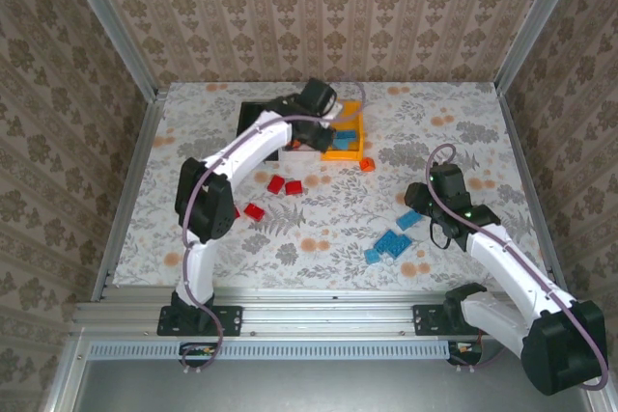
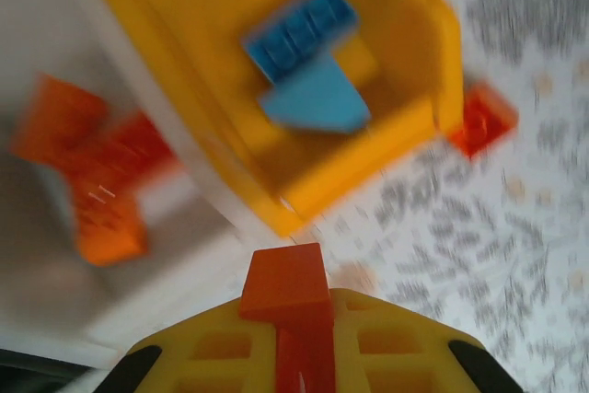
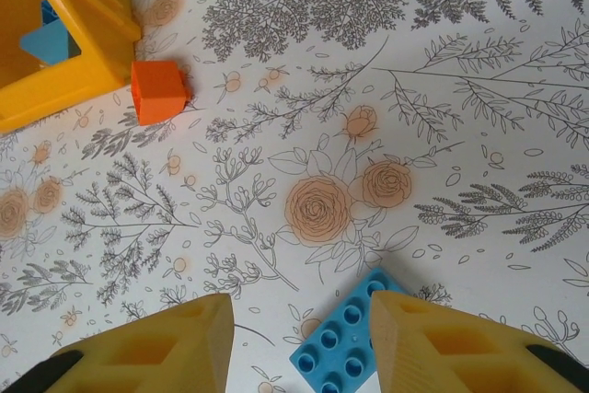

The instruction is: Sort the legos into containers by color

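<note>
Damask-papered walls [image 1: 319, 7] enclose a floral-printed tabletop [image 1: 328, 219] edged with aluminium rails [image 1: 328, 315].

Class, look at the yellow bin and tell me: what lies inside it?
Inside the yellow bin lie a studded blue brick and a paler blue piece beside it. The bin floor beneath them is covered, and blur hides anything finer.

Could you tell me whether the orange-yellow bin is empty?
Not empty: a darker blue brick and a lighter blue brick lie inside the orange-yellow bin.
</note>
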